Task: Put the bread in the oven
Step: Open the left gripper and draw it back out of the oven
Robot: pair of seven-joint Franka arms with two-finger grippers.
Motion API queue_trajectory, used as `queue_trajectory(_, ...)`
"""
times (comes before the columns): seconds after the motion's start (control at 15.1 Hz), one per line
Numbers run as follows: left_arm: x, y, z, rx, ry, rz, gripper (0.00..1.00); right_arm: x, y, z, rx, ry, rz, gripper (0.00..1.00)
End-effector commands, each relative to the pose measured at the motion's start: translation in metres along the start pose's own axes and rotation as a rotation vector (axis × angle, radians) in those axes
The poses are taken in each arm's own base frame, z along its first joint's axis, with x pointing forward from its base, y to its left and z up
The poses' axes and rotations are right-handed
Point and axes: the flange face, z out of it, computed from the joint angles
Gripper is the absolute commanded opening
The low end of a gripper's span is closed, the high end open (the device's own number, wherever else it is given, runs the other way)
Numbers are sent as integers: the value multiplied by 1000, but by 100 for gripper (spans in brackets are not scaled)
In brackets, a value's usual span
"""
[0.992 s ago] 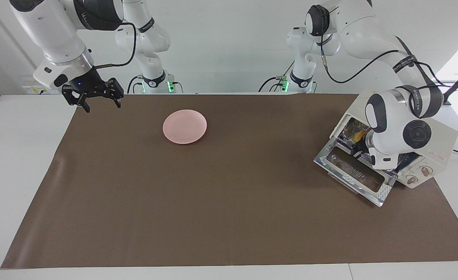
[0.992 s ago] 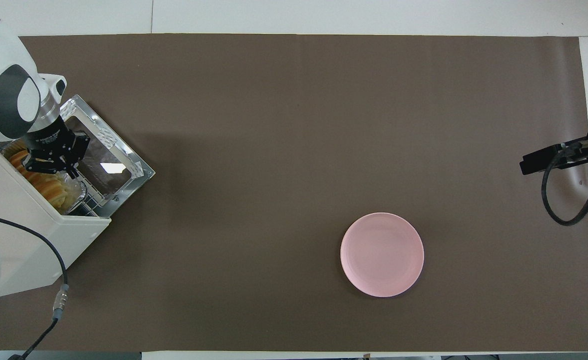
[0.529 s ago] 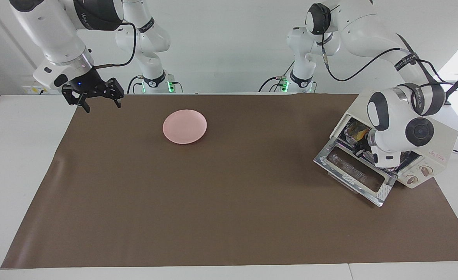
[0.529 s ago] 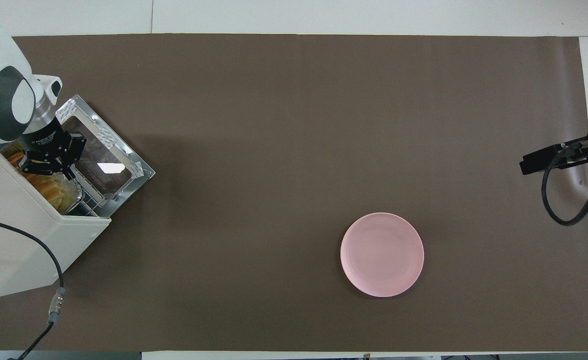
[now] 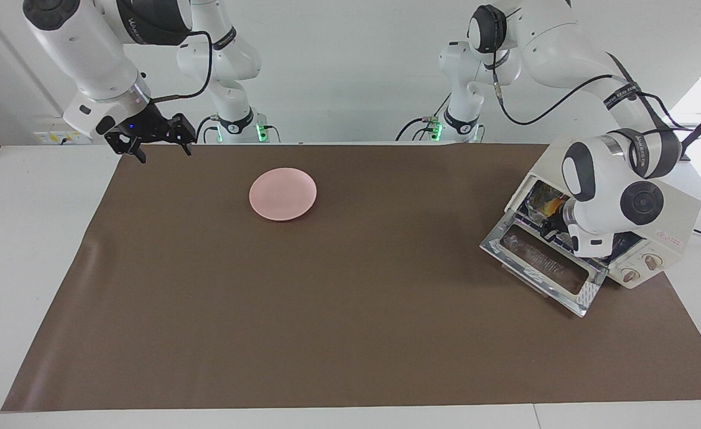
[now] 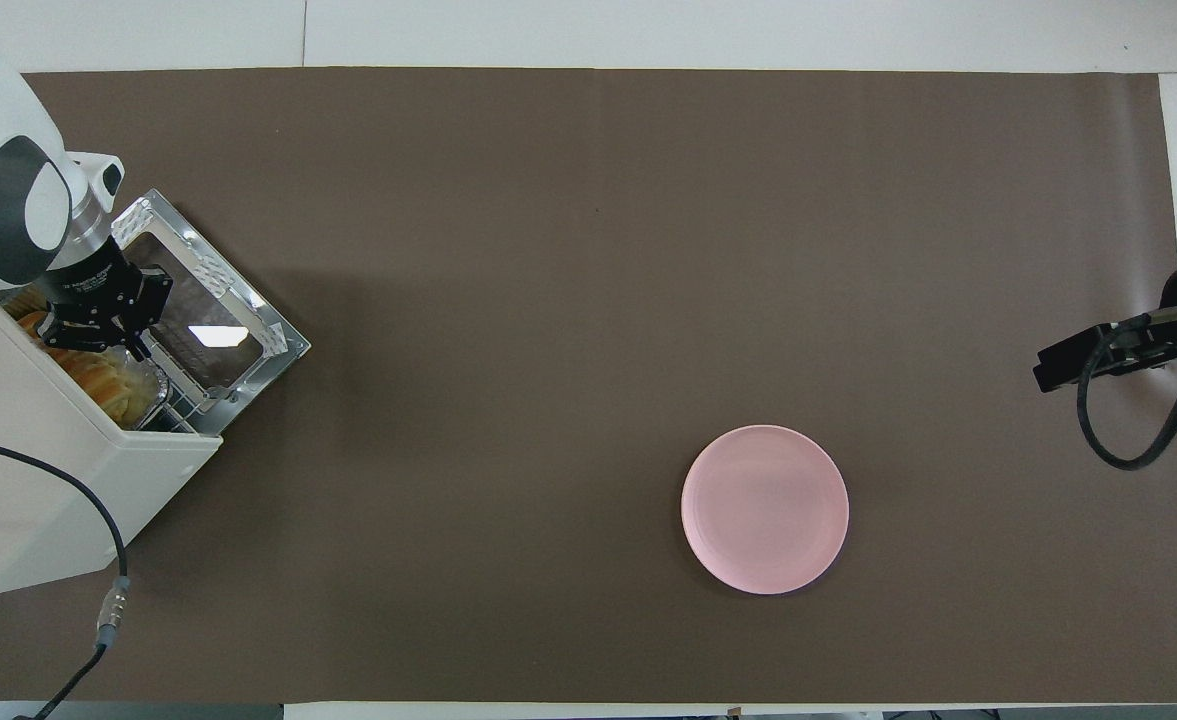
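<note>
Oven (image 5: pixel 672 220): you see it at the left arm's end of the table (image 5: pixel 326 310), door down.
Left arm: reaches into its mouth.
Right claw (image 5: pixel 158 149): spread, over the mat's edge.
Plate (image 5: pixel 283 193): bare.

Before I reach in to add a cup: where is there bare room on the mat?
The brown mat lies bare between the pink plate and the oven, and from the plate to the edge farthest from the robots. It is crowded in front of the oven, where its open door and the left gripper sit.
</note>
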Motion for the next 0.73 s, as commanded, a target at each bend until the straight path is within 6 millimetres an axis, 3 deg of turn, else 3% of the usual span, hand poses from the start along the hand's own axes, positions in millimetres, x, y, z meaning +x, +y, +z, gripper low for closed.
queue_trajectory(0.0, -1, -9, 2, -6, 11, 3, 39, -10, 7, 0, -3, -7, 29, 100)
queue_trajectory(0.07, -1, -9, 2, -6, 11, 1, 99, -10, 8, 0, -3, -5, 32, 100)
queue_trajectory(0.53, -4, 3, -8, -34, 68, 50, 100, -9, 6, 0, -4, -7, 26, 100)
queue_trajectory(0.66, -9, 3, -21, -52, 91, 118, 100, -9, 6, 0, -4, -7, 26, 100)
